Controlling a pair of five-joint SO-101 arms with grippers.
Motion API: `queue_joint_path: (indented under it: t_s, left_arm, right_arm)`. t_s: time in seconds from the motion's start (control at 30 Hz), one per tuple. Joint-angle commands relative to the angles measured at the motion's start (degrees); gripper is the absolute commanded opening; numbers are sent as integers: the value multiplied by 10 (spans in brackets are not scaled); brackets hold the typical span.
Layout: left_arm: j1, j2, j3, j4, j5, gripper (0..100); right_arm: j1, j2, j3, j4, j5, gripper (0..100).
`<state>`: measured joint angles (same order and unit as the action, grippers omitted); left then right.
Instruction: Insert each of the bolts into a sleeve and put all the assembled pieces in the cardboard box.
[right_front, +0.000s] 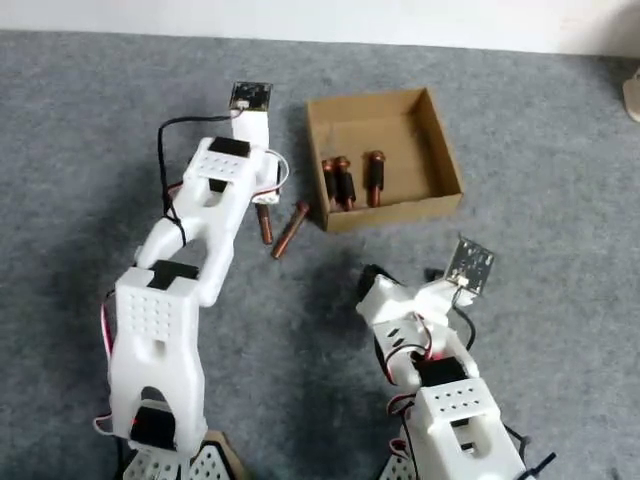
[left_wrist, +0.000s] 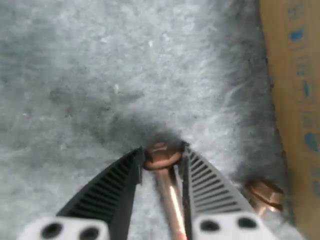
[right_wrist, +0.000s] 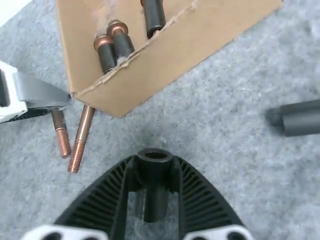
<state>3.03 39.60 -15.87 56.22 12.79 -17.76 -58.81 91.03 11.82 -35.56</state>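
Left pincer (left_wrist: 161, 151) around lengthwise bolt (left_wrist: 169, 197), head outermost.

You are looking at a grey felt-like mat (right_front: 540, 300) spread across the whole scene, its fibres mottled light and dark. Beyond its far edge runs a pale strip (right_front: 400, 20). At the right edge of the high view sits a small beige object (right_front: 633, 95), cut off by the frame.

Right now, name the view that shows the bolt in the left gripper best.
Left wrist view: the bolt sits clamped in the left gripper, head and shank plain. High and right wrist views show its threaded end.
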Motion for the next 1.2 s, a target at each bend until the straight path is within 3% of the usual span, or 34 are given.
queue_joint_path:
  t_s: [0.0,0.33,0.43,0.77,1.03,1.17]
  left_arm:
    - [12,0,1,10,-10,59]
    - [28,-27,-7,55,-1,16]
    - [28,-69,-8,91,33,10]
    - [48,-271,-3,194,34,5]
    - [57,-394,90,188,13,5]
    - [66,-487,230,71,4,5]
  right_arm:
    - [0,-13,-2,-12,8,5]
    - [0,-13,-2,-12,8,5]
    - [0,-13,-2,-12,8,5]
    - [0,-13,-2,-12,8,5]
    - [-4,-13,-3,-12,13,5]
    - [-51,-14,-1,-14,76,5]
